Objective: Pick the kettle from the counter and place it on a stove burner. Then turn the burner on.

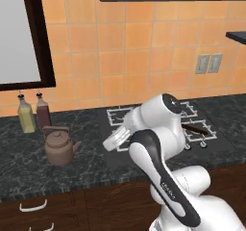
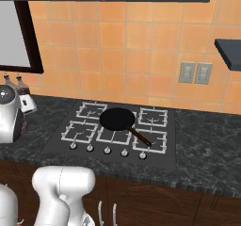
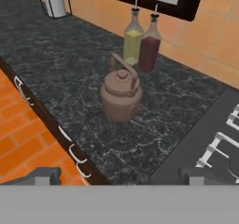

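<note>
Gripper: white two-finger gripper (image 1: 111, 142) with jaws spread wide and nothing between them, hovering above the counter's near edge, right of the target.
Kettle: small squat brown kettle (image 1: 59, 146) sits upright on the dark marbled stone counter (image 1: 19, 162), left of the black cooktop (image 2: 155, 147).
Crowding risk: yellow oil bottle (image 3: 132, 40) and dark red bottle (image 3: 149, 49) stand just behind; overreach could topple them.
Handle risk: arched handle is thin; an off-centre close may tip it.
Landing risk: flat black frying pan (image 2: 117, 119) occupies the middle burner.

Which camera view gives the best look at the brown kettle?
The hand view: the kettle stands near the middle, whole, with its arched handle and knobbed lid plain, in front of two bottles. The left base view shows it smaller, at the left on the counter, spout toward the stove. In the right base view I cannot make it out.
</note>
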